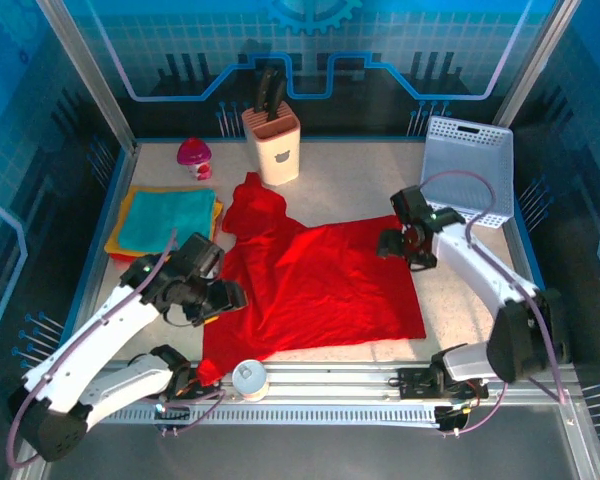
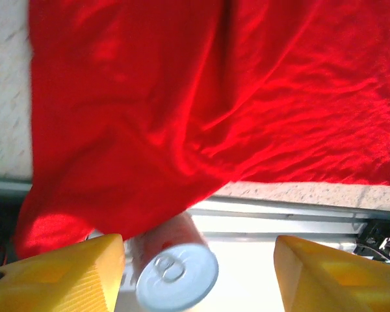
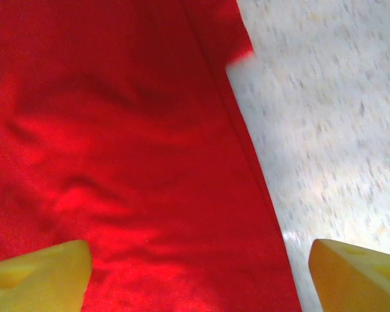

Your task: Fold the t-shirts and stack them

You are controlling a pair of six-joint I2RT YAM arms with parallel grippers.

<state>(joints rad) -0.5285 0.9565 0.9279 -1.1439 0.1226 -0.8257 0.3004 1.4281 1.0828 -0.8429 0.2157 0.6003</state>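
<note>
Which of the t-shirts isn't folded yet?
The red t-shirt: it lies spread out and rumpled across the middle of the table, while the teal t-shirt sits neatly folded near the left edge.

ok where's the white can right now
In the top view the white can sits on the metal rail at the table's near edge, left of centre, beside the red t-shirt's near hem.

- This is looking like a robot lab, not a home.
- A left arm (image 1: 100, 335) and a right arm (image 1: 485, 275) (both white) are sitting bolted by a metal rail (image 1: 340, 378).
- Blue printed walls (image 1: 400, 50) and metal posts (image 1: 85, 70) are boxing in the table (image 1: 360, 170).
- Home things are lying about like props: a knife block (image 1: 271, 145), a white basket (image 1: 467, 165), a red t-shirt (image 1: 320, 280).
</note>
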